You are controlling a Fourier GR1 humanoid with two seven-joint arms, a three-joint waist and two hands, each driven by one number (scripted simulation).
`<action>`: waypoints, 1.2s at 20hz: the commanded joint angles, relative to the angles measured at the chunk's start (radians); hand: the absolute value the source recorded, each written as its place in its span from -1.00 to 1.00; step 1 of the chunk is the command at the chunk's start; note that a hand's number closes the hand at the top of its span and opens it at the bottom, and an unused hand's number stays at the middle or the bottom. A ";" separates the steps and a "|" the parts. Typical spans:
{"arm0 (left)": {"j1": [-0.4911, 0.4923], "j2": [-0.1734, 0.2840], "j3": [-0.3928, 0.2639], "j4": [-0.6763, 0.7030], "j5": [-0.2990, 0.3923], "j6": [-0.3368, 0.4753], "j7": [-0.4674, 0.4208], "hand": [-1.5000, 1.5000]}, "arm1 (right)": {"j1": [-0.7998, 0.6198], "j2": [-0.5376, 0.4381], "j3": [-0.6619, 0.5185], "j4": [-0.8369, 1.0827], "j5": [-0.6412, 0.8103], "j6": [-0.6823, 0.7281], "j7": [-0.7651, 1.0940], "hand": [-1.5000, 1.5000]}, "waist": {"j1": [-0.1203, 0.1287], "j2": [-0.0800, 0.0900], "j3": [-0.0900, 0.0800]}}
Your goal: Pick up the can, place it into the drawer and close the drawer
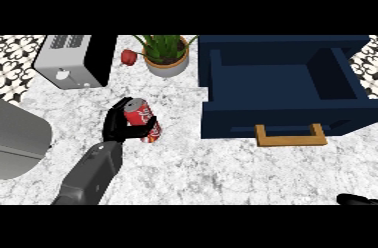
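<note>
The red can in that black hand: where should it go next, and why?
Probably sideways to the right, toward the open drawer. The left hand is curled round the can left of the drawer, whose inside shows bare, so carrying it over the left side wall seems the next step.

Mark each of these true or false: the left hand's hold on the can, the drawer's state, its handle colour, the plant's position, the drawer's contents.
1. The left hand is curled round the red can. True.
2. The blue drawer is closed. False: it stands open.
3. The drawer's handle is wooden-coloured. True.
4. The potted plant stands right of the drawer. False: it stands to its left.
5. The can lies inside the drawer. False: it is over the counter.
</note>
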 commanded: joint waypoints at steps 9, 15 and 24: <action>-0.076 -0.051 -0.062 -0.226 -0.053 0.031 0.198 1.00 | -0.061 -0.034 -0.050 0.026 0.011 -0.030 0.036 -1.00 | 0.023 -0.010 0.002; -0.147 -0.072 -0.125 -0.415 -0.091 0.121 0.409 1.00 | 0.001 -0.006 -0.040 -0.036 0.004 -0.016 0.030 -1.00 | 0.024 -0.012 0.002; -0.289 -0.051 -0.158 -0.731 -0.084 0.230 0.800 1.00 | 0.023 -0.001 -0.040 -0.019 0.008 0.005 -0.004 -1.00 | 0.025 -0.013 0.002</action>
